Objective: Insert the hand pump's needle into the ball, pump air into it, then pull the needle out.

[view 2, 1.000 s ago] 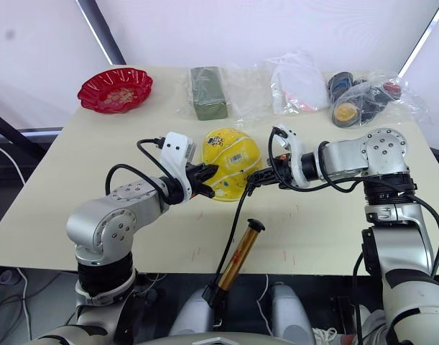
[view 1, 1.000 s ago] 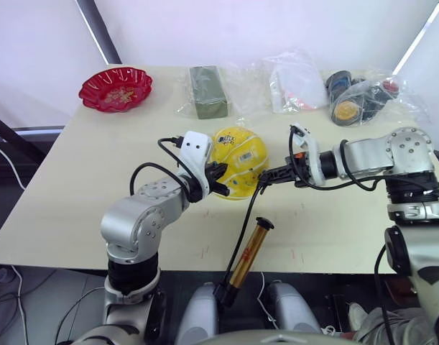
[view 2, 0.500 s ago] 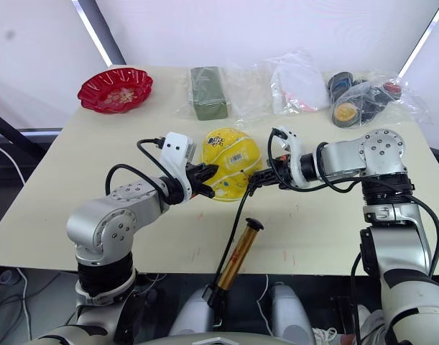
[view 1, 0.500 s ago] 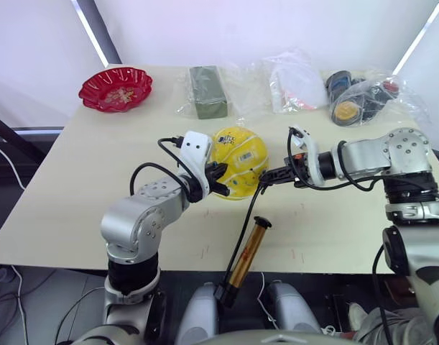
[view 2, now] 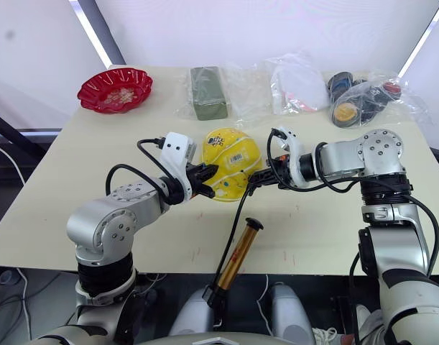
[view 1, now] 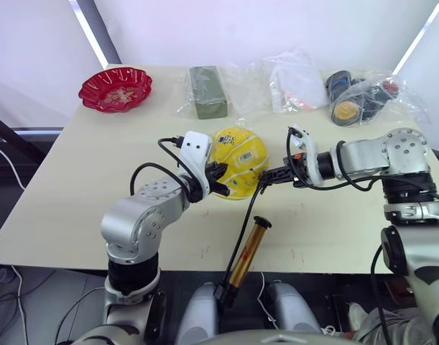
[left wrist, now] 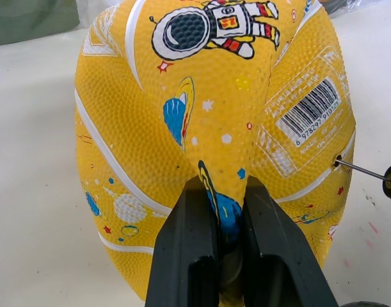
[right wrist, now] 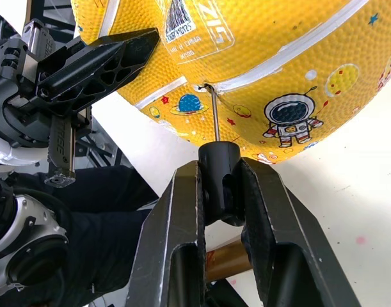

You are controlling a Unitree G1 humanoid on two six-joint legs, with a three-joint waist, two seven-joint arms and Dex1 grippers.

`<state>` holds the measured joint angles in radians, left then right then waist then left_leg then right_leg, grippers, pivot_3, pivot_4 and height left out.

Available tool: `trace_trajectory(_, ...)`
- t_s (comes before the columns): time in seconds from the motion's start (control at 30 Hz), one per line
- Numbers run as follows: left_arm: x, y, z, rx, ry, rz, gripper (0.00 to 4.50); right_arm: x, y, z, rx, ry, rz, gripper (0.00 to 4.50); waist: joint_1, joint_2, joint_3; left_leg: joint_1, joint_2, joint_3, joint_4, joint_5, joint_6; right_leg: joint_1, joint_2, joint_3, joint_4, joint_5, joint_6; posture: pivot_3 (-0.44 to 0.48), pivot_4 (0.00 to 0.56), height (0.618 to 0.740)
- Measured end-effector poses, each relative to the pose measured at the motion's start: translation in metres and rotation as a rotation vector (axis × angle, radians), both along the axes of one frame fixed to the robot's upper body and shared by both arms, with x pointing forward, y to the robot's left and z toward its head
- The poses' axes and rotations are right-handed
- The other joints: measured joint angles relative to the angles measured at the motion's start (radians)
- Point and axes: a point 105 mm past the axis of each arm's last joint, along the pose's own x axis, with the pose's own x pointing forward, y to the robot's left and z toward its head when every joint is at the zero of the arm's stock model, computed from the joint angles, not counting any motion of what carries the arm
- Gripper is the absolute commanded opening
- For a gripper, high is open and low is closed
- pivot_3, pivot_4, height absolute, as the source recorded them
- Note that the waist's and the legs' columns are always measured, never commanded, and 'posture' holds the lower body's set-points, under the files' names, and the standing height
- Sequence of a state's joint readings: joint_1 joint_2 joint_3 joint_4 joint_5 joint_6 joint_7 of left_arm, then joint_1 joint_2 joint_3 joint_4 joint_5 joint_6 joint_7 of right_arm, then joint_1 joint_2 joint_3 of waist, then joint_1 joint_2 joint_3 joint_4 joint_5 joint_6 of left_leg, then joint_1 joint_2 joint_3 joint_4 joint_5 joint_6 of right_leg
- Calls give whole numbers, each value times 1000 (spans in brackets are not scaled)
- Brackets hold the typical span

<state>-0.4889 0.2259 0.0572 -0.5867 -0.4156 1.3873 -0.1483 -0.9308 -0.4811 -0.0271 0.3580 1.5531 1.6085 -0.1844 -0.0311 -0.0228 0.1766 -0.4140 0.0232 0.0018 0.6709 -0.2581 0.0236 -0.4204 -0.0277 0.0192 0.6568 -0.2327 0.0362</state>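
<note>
The yellow ball (view 1: 237, 162) with astronaut prints rests mid-table, partly deflated. My left gripper (left wrist: 222, 192) is shut on a pinched fold of the ball's skin on its left side. My right gripper (right wrist: 219, 185) is shut on the needle's black fitting (right wrist: 219, 163) at the ball's right side. The thin metal needle (right wrist: 214, 115) points at the ball and its tip meets the small valve hole (left wrist: 338, 161); how deep it sits I cannot tell. The hand pump (view 1: 248, 248) lies at the table's front edge, its hose end hanging over. Its black hose (view 1: 245, 215) runs up to my right gripper (view 1: 266, 180).
A red scalloped bowl (view 1: 116, 88) sits at the back left. A green block in a plastic bag (view 1: 207, 91), clear bags (view 1: 298, 79) and a bag of dark items (view 1: 359, 97) line the back edge. Bare table (view 1: 90, 187) lies left and front right.
</note>
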Motion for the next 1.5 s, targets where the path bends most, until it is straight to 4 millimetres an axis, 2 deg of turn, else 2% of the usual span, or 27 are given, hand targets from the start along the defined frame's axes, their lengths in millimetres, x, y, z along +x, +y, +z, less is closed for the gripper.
trace_trajectory(0.3,-1,3,-1,18,-5,3,0,1,10,2,54,35,-18,295,-6,0,0,0,0,0,0,0,0,0,0,0,0,0,0,0,150,740)
trace_trajectory(0.73,0,18,3,97,-73,-19,0,13,32,3,125,128,-141,295,-7,0,0,-3,2,4,0,0,0,-5,0,4,1,0,0,0,150,740)
trace_trajectory(1.33,5,17,-3,73,-85,-120,0,17,31,-1,109,124,-164,295,-2,0,0,-3,3,6,0,1,1,-6,0,5,4,0,0,0,150,740)
trace_trajectory(1.5,6,19,-4,79,-87,-121,0,24,35,-4,104,136,-169,295,-4,0,0,-1,3,7,0,1,2,-6,1,6,5,0,0,0,150,740)
